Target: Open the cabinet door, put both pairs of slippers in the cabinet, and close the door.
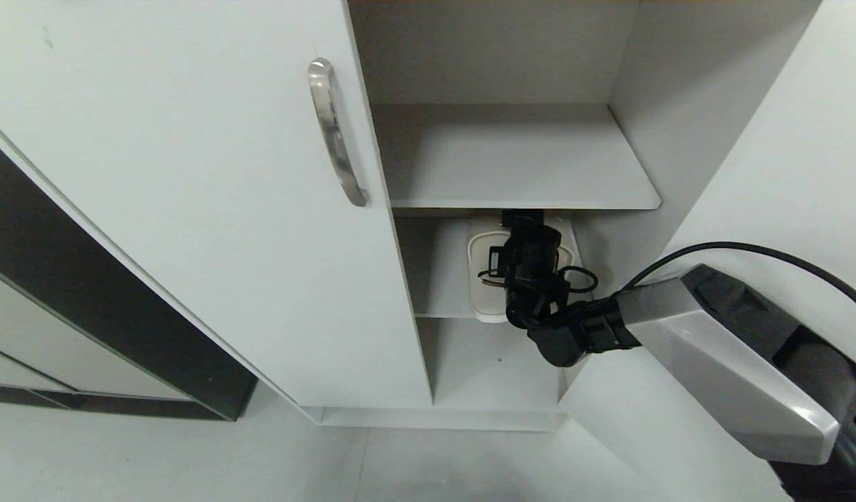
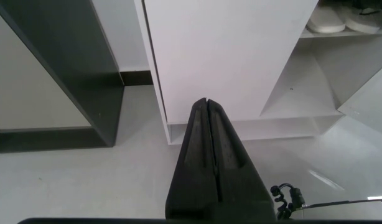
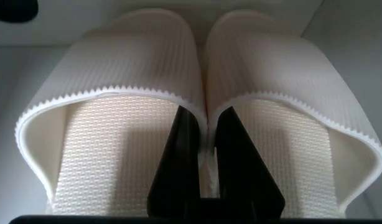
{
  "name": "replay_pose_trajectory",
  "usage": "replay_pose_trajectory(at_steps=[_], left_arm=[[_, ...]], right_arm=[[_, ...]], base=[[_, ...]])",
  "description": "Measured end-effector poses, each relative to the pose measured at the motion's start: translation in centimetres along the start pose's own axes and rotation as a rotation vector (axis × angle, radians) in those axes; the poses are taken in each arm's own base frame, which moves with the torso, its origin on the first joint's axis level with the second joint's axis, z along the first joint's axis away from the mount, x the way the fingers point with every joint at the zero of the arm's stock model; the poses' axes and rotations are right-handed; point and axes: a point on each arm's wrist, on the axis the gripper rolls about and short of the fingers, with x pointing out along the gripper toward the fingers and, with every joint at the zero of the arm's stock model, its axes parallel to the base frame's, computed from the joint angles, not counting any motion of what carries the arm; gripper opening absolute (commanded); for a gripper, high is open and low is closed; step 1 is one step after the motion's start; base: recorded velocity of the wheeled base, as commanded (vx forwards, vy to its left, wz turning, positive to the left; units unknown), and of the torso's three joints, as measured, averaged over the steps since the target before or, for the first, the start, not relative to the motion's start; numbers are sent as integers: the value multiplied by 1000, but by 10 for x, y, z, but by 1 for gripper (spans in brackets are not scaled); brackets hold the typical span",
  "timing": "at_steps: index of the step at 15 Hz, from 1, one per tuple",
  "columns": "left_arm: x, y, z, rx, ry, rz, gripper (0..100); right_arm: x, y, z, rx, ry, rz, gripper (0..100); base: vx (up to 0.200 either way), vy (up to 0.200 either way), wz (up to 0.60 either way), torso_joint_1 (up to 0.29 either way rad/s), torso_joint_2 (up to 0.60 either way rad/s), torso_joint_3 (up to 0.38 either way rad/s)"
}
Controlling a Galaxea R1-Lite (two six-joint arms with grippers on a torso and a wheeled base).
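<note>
The main risk is a bad release. In the head view the slippers (image 1: 485, 279) lie on the middle shelf (image 1: 438, 279) of the cabinet with their heels about level with its front edge. If they are let go there, they could tip out or stop the door (image 1: 783, 174) from shutting. The grip is also thin. The right claw (image 3: 206, 118) is closed to a narrow slit and pinches only the two inner strap edges where the pair meets, so the soft material could slide and one slipper twist free. Whether the soles already rest fully on the shelf is hard to tell, since the wrist hides them. The upper shelf (image 1: 525, 202) sits just over that wrist, so lifting while backing out could strike it. The left claw (image 2: 206, 106) is closed and empty, hanging over the floor before the cabinet.
</note>
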Motion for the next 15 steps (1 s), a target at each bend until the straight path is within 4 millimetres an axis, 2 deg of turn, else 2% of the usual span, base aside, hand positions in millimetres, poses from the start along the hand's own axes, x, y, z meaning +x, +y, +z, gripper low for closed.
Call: replay_pose_trajectory(at_steps=[1,2,8,11,15], left_arm=[[0,0,0,0,0,0,0],[0,0,0,-1,0,0,0],[0,0,0,1,0,2,0],[0,0,0,1,0,2,0],[0,0,0,0,0,2,0]], right_arm=[[1,0,-2,1,1,0,0],[1,0,-3,5,2,-1,100],[-5,-1,-9,3,6,-1,100],[-27,-2,-6,-1,14,23,100],[-70,-4,-3,-7,26,59,100]], base=[[0,0,0,0,0,0],[0,0,0,0,0,0],[0,0,0,0,0,0],[0,0,0,0,0,0],[0,0,0,0,0,0]])
